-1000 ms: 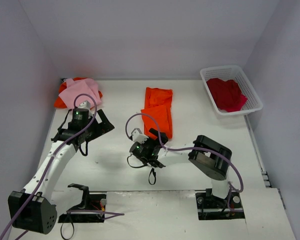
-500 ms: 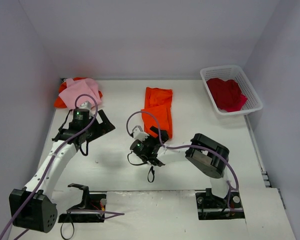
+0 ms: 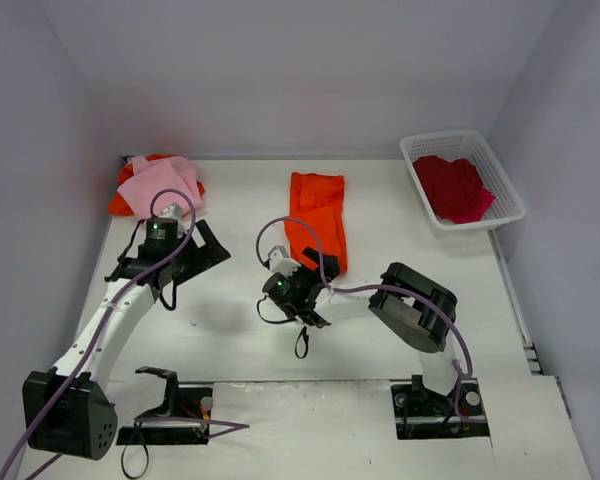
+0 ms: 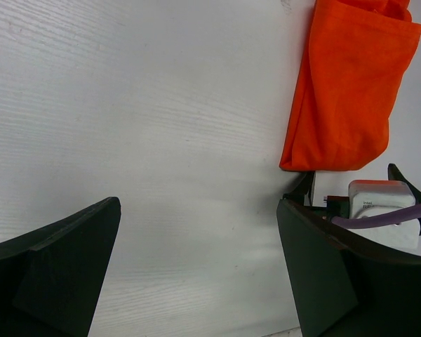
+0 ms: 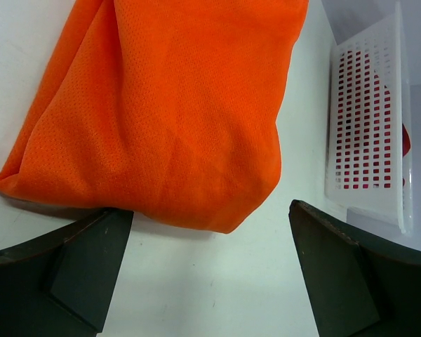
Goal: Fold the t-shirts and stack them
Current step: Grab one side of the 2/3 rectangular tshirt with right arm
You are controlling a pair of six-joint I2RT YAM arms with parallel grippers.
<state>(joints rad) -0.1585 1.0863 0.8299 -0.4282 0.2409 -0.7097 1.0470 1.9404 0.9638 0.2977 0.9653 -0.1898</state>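
Slightly closer to the folded orange knit t-shirt (image 3: 317,215) (image 5: 168,105) (image 4: 347,84) the right gripper (image 3: 300,276) (image 5: 209,270) has been brought, its jaws spread wide at the near hem. The shirt is laid lengthwise mid-way across the white table (image 3: 230,320). The left gripper (image 3: 196,250) (image 4: 196,274) is held wide apart over bare tabletop, to the shirt's left.

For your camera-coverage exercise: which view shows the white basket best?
The top external view: the whole white basket shows, with a red garment inside. The right wrist view catches only a perforated wall of the white basket; the left wrist view shows none of it.
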